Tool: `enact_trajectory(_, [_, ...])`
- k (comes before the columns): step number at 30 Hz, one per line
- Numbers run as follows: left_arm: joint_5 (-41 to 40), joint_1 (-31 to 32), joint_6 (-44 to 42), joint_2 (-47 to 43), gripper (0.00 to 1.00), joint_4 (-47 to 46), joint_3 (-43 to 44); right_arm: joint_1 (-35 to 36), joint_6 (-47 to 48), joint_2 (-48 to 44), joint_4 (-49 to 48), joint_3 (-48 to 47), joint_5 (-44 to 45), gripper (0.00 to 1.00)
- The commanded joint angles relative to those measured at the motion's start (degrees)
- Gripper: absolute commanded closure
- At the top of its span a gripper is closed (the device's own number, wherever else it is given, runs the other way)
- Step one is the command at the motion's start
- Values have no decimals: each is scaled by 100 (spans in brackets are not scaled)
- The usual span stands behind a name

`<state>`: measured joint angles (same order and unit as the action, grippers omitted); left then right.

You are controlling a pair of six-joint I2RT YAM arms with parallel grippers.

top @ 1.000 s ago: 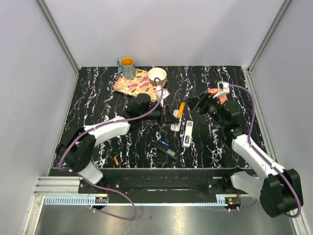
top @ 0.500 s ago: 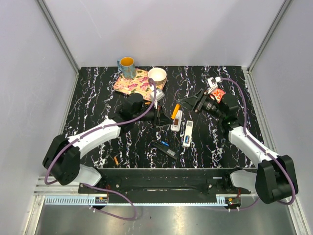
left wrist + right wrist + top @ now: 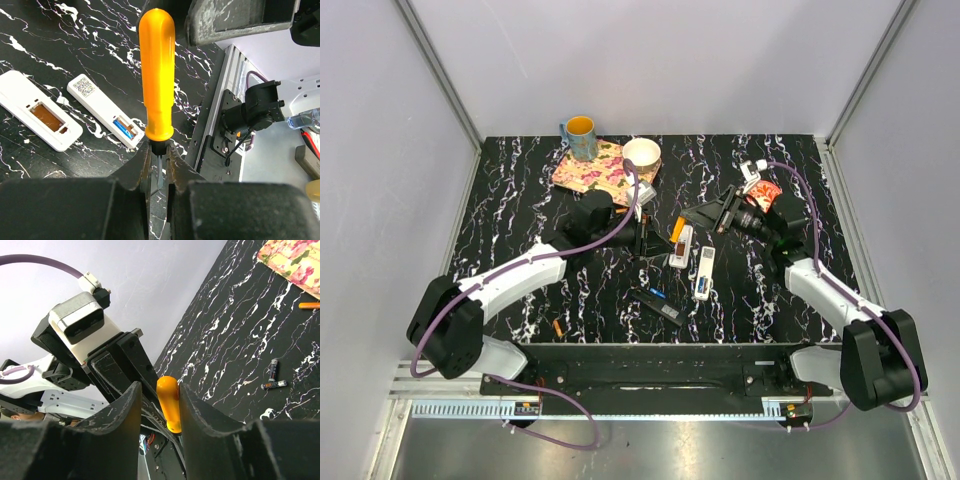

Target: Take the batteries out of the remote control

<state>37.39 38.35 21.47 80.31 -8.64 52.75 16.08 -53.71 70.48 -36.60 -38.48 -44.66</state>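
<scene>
**Screwdriver between the two grippers, one blue battery in its remote**

The left gripper [image 3: 157,181] has its jaws clamped on the metal shaft of a screwdriver [image 3: 156,75], just under the orange handle. The handle points away from this gripper, toward the right gripper [image 3: 160,390]. The jaws of the right gripper stand apart, one on each side of the handle's tip. Whether they touch the handle I cannot tell. In the top view the two grippers meet over the middle of the desk [image 3: 520,190].

Beside the screwdriver two white remotes lie next to each other on the desk, with their compartments uncovered. The white remote [image 3: 102,109] farther from the screwdriver has a blue battery [image 3: 123,128] lying in its compartment. The second white remote [image 3: 37,115] shows a brownish compartment, and I cannot tell if a cell is inside.

A black remote [image 3: 657,305] lies closer to the arm bases, with a loose blue battery [image 3: 658,294] just beside it. An orange battery [image 3: 557,327] lies alone near the front edge on the left, well apart from the remotes. The right wrist view also shows two dark batteries [image 3: 274,385] lying on the desk near each other.

At the far side there is a floral mat [image 3: 592,172], with a mug [image 3: 579,135] at its far corner and a white bowl [image 3: 642,152] just beside it.
</scene>
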Motion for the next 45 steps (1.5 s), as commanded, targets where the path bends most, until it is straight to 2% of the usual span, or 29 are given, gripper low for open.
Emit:
enact_trajectory(1, [102,-20,67,-156,100,-296,95,-26,-69,62,-146,-28,-253,59])
enact_trajectory(6, [111,-20,76,-156,100,-287,113,-26,-69,186,-128,-63,-315,62])
enact_trajectory(10, [137,-20,76,-112,100,-243,148,-17,-25,238,-85,-98,-350,51])
enact_trajectory(16, [102,-20,50,-121,100,-199,165,-8,10,413,-32,-151,-446,52])
enact_trajectory(23, [137,-12,32,-51,100,-146,236,36,-60,599,-172,-204,-552,75])
enact_trajectory(25, [120,-12,6,-42,100,-120,227,27,-78,599,-216,-195,-552,94])
enact_trajectory(26, [120,-12,6,-33,100,-111,227,27,-87,599,-225,-186,-517,100])
enact_trajectory(27, [94,-12,-12,-33,100,-76,244,27,-78,581,-234,-178,-482,100])
enact_trajectory(28, [93,-20,-20,-33,93,-41,244,27,-60,564,-225,-177,-464,100])
enact_trajectory(31, [-12,-12,-64,-86,61,91,236,27,185,406,257,-195,-149,100])
enact_trajectory(32, [-56,-3,-73,-112,43,108,166,36,299,336,424,-230,105,100])
enact_trajectory(34, [-476,32,-65,-209,31,222,95,27,720,73,1073,-283,474,100])
enact_trajectory(35, [-643,76,-64,-218,23,258,60,27,905,-50,1354,-370,972,100])
enact_trajectory(37, [-1258,304,-56,-122,20,424,51,27,1450,-401,2198,-458,1598,100])
enact_trajectory(38, [-1486,531,5,-43,18,468,68,36,1617,-508,2436,-528,2210,100])
enact_trajectory(39, [-2193,699,49,54,16,800,295,27,1949,-613,2743,-546,2460,100])
enact_trajectory(42, [-3487,1383,181,729,12,1660,840,27,2539,-939,3219,-669,3410,100])
enact_trajectory(45, [-4158,1921,322,1477,8,2058,1430,18,2961,-1062,3483,-722,3956,100])
